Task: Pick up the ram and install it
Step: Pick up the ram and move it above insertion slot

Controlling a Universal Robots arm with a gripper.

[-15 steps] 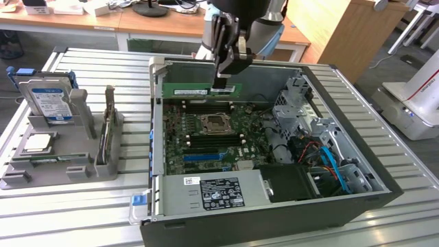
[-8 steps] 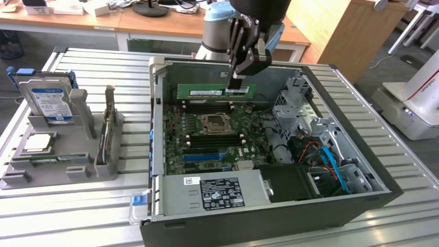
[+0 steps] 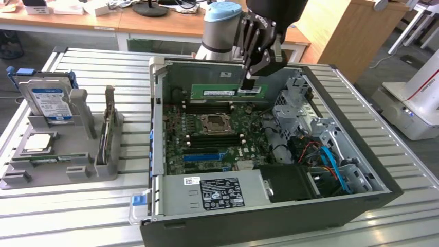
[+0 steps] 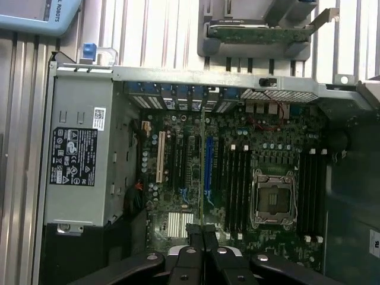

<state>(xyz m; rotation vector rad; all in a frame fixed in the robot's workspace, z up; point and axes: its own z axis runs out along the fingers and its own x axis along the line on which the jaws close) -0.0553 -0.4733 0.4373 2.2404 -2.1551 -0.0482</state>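
Note:
The ram (image 3: 223, 91), a long green strip with a white sticker, hangs level over the far part of the open computer case (image 3: 158, 128). My gripper (image 3: 248, 82) is shut on its end at the exterior view's right. It hovers above the black memory slots (image 3: 209, 109) beside the processor socket (image 3: 216, 124). In the wrist view my gripper (image 4: 202, 230) has its fingertips pressed together, and the ram shows as a thin edge (image 4: 202, 172) running across the motherboard (image 4: 237, 178) just left of the blue slot (image 4: 208, 169).
A grey holder (image 3: 61, 164) on the slatted table at the exterior view's left carries a hard drive (image 3: 51, 100), a silver processor (image 3: 38, 144) and an upright card (image 3: 108, 128). The case holds a power supply (image 3: 213, 193), blue cables (image 3: 329, 159) and a drive cage (image 3: 295, 103).

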